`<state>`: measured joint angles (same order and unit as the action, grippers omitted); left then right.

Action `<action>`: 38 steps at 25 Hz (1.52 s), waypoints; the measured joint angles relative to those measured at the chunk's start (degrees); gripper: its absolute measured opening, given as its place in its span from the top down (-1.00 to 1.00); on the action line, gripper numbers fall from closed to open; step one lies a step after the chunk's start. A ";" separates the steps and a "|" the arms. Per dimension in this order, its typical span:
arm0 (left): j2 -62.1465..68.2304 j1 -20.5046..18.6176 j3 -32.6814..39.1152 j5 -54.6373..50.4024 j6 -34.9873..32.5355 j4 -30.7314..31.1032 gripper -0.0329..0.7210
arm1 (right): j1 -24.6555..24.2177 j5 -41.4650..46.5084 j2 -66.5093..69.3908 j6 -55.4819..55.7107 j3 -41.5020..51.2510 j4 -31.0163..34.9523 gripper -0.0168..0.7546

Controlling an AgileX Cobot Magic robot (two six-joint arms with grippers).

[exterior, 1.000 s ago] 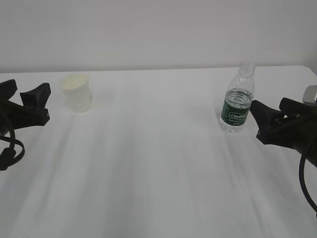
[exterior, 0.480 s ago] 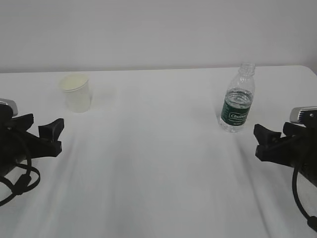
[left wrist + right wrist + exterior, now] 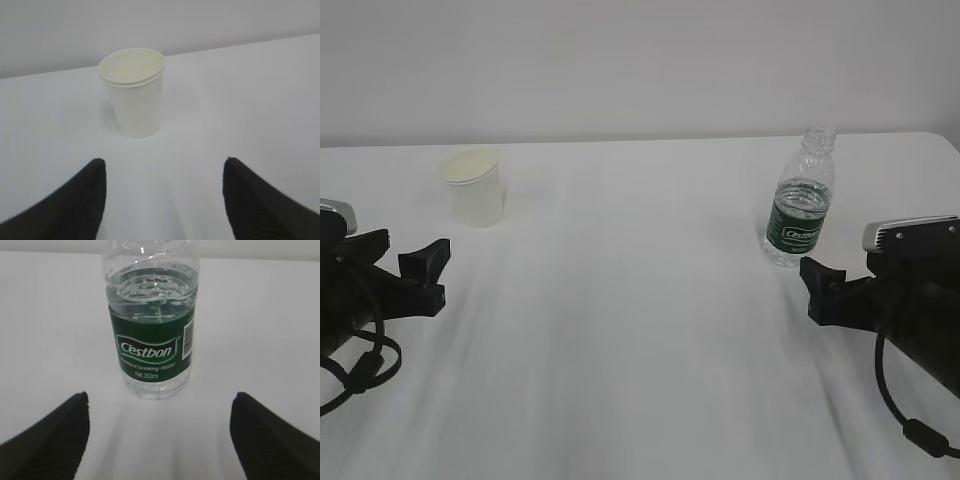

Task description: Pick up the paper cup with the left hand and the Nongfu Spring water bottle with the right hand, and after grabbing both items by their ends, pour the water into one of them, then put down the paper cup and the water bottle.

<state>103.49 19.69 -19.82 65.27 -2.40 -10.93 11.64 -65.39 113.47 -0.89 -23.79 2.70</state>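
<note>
The paper cup (image 3: 472, 187) (image 3: 135, 95) stands upright at the back left, white and empty-looking. My left gripper (image 3: 412, 252) (image 3: 164, 162) is open, low over the table in front of the cup and apart from it. The water bottle (image 3: 802, 200) (image 3: 152, 340) stands upright at the right, capless, its green label reading Cestbon. Water (image 3: 150, 295) fills it to just above the label. My right gripper (image 3: 825, 285) (image 3: 160, 396) is open wide just in front of the bottle's base, not touching it.
A white cloth covers the table (image 3: 640, 340). Its far edge meets a plain pale wall, and its back right corner (image 3: 945, 137) lies well to the right of the bottle. Black cables hang from both arms at the front corners.
Both grippers moved down toward the table. In the last half second the right one shifted left and opened wider; the left one stayed still.
</note>
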 joint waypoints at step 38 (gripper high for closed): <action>10.77 0.00 -7.62 0.31 0.14 2.63 -0.48 | 0.00 -0.14 14.46 0.89 -20.81 -0.99 -0.77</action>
<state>114.26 19.69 -27.44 65.58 -2.26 -8.30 11.64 -65.53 127.94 0.00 -44.61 1.71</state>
